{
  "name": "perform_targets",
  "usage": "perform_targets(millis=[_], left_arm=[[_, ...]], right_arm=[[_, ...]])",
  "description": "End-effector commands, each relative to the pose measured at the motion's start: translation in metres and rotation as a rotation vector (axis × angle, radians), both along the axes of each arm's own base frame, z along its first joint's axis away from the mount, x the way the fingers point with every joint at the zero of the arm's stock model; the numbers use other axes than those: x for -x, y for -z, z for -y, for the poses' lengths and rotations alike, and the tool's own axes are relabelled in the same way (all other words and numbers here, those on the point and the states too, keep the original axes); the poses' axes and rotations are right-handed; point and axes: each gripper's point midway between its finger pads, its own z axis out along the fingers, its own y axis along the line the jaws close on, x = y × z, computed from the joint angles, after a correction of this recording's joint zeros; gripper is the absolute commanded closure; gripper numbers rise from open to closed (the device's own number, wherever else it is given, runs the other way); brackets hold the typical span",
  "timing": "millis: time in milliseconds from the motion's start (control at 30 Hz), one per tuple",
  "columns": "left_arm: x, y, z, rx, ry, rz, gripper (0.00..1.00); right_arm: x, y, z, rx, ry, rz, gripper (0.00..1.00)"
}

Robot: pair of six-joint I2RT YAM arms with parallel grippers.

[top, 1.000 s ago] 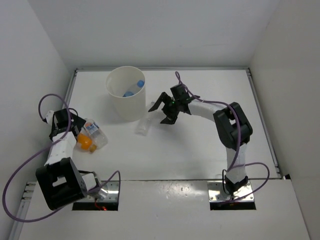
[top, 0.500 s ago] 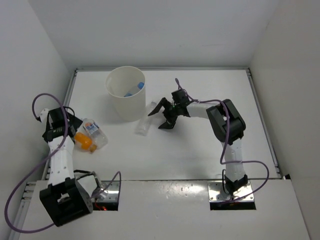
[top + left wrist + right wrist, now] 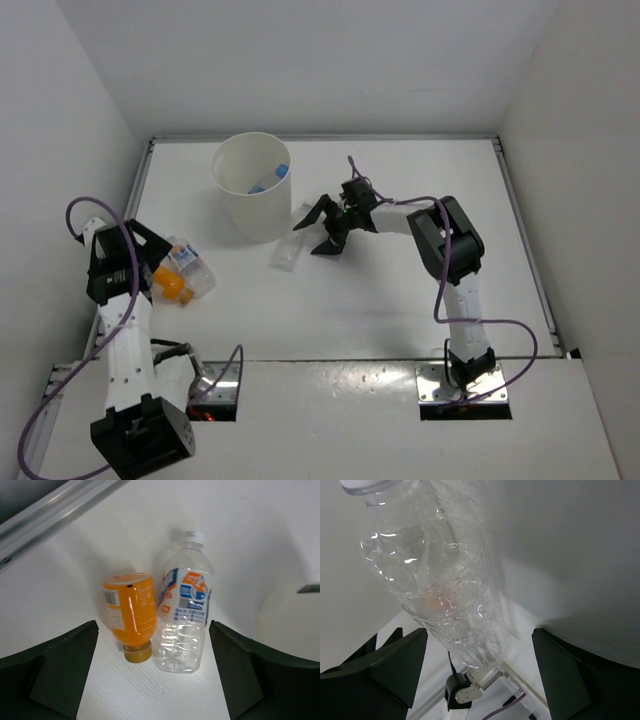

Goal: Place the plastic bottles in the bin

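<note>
1. Orange bottle [image 3: 131, 612] and labelled bottle [image 3: 184, 615] lie side by side by the left edge, just ahead of the wide-open, empty left gripper [image 3: 152, 630].
2. Plain clear bottle [image 3: 445, 575] lies mid-table before the right gripper [image 3: 322, 230], likewise spread and empty.
3. White bin [image 3: 262, 215], near the far edge, holds a blue-capped bottle [image 3: 268, 180].

The left arm [image 3: 125, 335] and right arm [image 3: 462, 310] have white link shells and black joints, each trailed by a looping purple cable [image 3: 497, 322]; claw fingers [image 3: 60, 670] are matte black wedges
</note>
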Motion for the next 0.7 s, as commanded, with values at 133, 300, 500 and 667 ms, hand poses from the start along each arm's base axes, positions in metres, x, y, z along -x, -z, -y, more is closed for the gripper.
perform_targets(millis=[133,300,500,667], left_arm=[[-0.032,-0.037,0.050,-0.056,0.374,0.187,0.00],[-0.036,-0.035,0.069,-0.045,0.462,0.217,0.00],[-0.038,-0.033,0.083,-0.034,0.510,0.236,0.00],[-0.039,-0.037,0.097,-0.028,0.558,0.265,0.00]], right_arm=[[-0.017,0.000,-0.007,-0.046,0.033,0.044,0.17],[-0.012,0.014,-0.007,-0.028,0.004,0.016,0.21],[0.003,0.026,-0.002,-0.029,-0.019,-0.006,0.33],[0.015,0.035,0.009,-0.001,-0.053,-0.017,0.41]])
